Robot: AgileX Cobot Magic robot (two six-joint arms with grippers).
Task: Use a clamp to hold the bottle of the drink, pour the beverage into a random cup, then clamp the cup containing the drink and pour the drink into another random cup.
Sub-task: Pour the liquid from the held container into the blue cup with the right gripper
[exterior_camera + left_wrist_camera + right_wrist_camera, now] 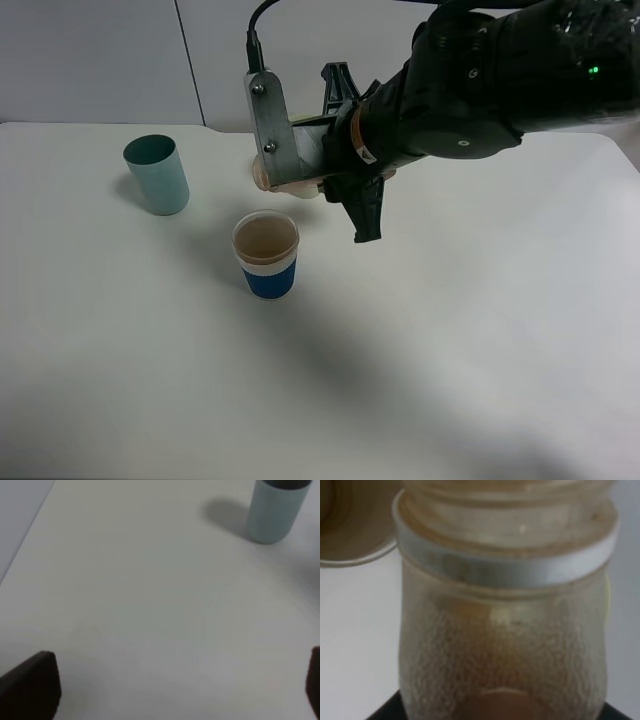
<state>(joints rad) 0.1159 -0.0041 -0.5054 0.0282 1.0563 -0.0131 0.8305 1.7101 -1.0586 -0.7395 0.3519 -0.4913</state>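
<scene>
The right pincer has reached in from the right on its bulky black wrapped arm and is clamped tight on the bottle. The bottle is held up off the white worktop, tipped over onto its side. Its wide neck points left, just behind and above the blue-sleeved cup. Whether the mouth sits right over the cup's opening I can't tell.

Up close from the right wrist, the bottle fills the view with a brownish tint through its wall. The cup's rim shows just past the neck. The cup stands upright, brownish inside.

The teal cup stands upright to the left, apart from both.

The left pincer is spread wide over bare worktop, gripping nothing, with the teal cup some way ahead of it.
</scene>
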